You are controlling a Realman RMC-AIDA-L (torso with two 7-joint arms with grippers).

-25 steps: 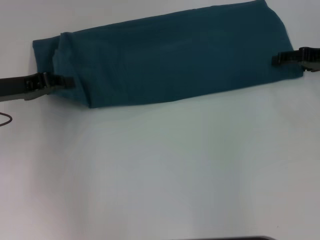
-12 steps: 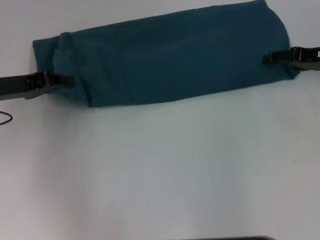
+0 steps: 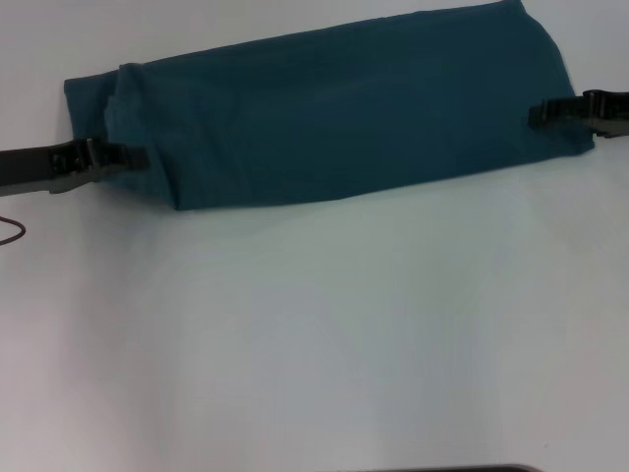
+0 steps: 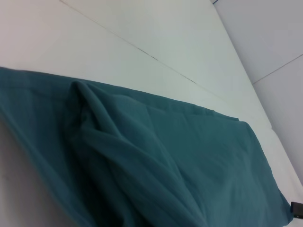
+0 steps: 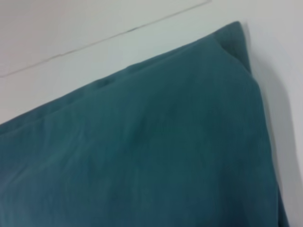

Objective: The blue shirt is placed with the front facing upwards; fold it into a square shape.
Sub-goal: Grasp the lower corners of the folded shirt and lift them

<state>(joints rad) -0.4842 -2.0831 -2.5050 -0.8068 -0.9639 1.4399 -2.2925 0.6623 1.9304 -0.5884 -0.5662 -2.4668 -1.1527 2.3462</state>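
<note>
The blue shirt (image 3: 334,118) lies folded into a long band across the far part of the white table (image 3: 314,324), plain teal side up, slanting up toward the right. My left gripper (image 3: 138,155) lies low at the band's left end, its tip over the cloth edge near a raised fold (image 4: 94,118). My right gripper (image 3: 537,114) is at the band's right end, its tip just over the cloth. The left wrist view looks along the shirt (image 4: 165,161) to the right gripper (image 4: 297,209), far off. The right wrist view shows a smooth corner of the shirt (image 5: 142,151).
A thin dark cable loop (image 3: 12,232) lies at the table's left edge. A dark strip (image 3: 452,469) shows at the bottom of the head view. Bare white table reaches from the shirt to the front edge.
My right gripper shifted slightly left over the shirt's end, then drew back right to about where it began. The left gripper and the shirt have hardly moved.
</note>
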